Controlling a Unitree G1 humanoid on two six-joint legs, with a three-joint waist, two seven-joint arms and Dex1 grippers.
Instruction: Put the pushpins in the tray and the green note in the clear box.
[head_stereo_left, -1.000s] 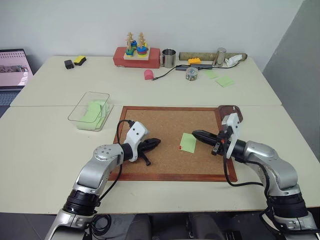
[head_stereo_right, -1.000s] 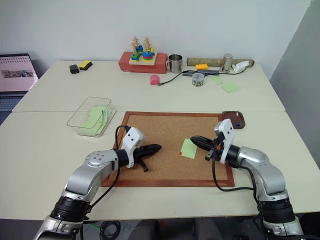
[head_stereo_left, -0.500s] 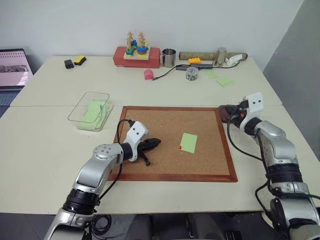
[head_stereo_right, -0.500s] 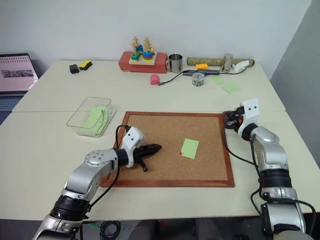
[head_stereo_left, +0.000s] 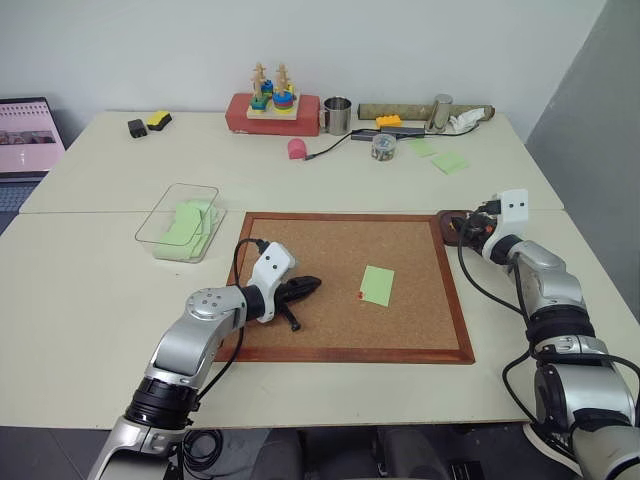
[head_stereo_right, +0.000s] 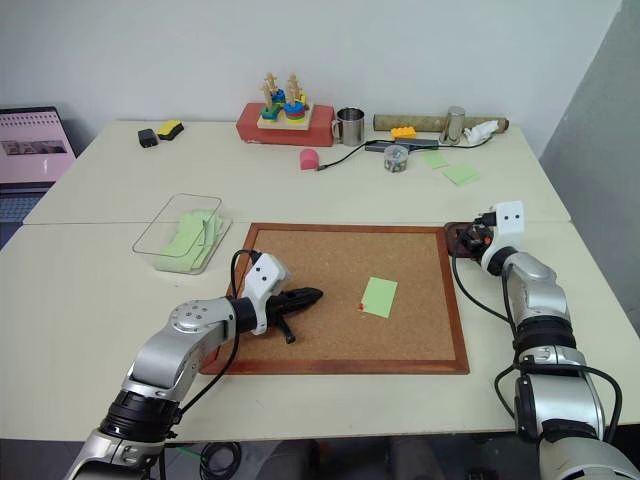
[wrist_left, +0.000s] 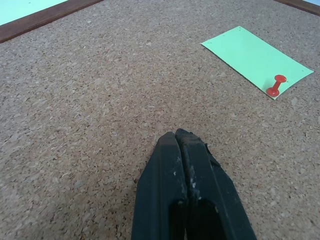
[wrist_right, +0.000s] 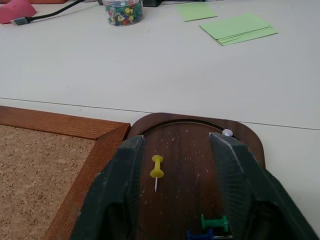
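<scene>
Pushpins seen in tray; red pin, green note left; right end effector wide, left end effector closed empty.

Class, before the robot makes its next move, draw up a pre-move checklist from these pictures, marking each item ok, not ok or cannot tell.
1. Right gripper open over the tray: ok.
2. Yellow pushpin lying loose in the tray: ok.
3. Red pushpin off the cork board: not ok, it stands at a corner of the green note.
4. Green note in the clear box: not ok, it lies on the cork board.
5. Left gripper empty: ok, shut on nothing.
6. Room in the clear box: ok, though green paper lies inside.
</scene>
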